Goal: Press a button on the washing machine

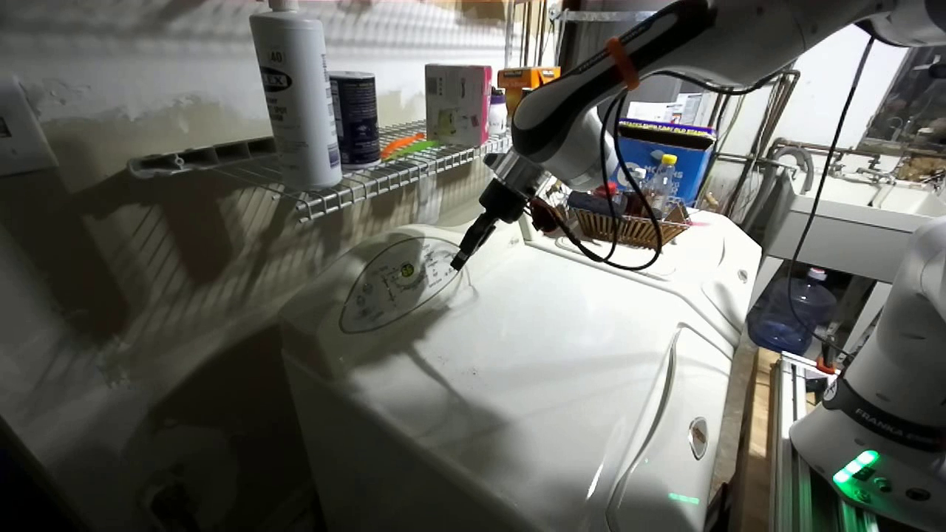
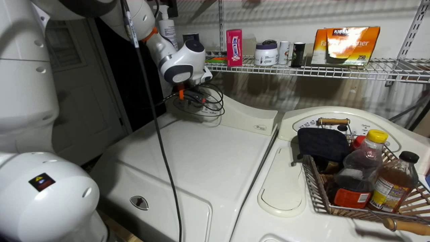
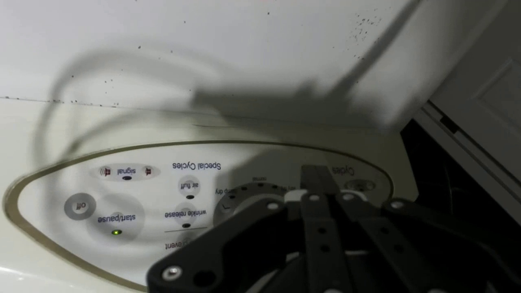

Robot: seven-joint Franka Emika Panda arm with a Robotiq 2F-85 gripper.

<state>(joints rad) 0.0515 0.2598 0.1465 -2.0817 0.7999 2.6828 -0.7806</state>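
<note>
The washing machine (image 1: 562, 325) has open room on top, but a wire shelf (image 2: 312, 71) hems the back and a basket (image 2: 317, 190) one side.

My gripper (image 3: 320, 174), toward five o'clock in the wrist view, hid much of the dial (image 3: 231, 206), and the control panel (image 3: 158, 156) ran off the edge at six. I could not tell whether I touched it. In an exterior view, its print was too small to read and a white bottle (image 1: 299, 111) was cut off at eleven.
</note>
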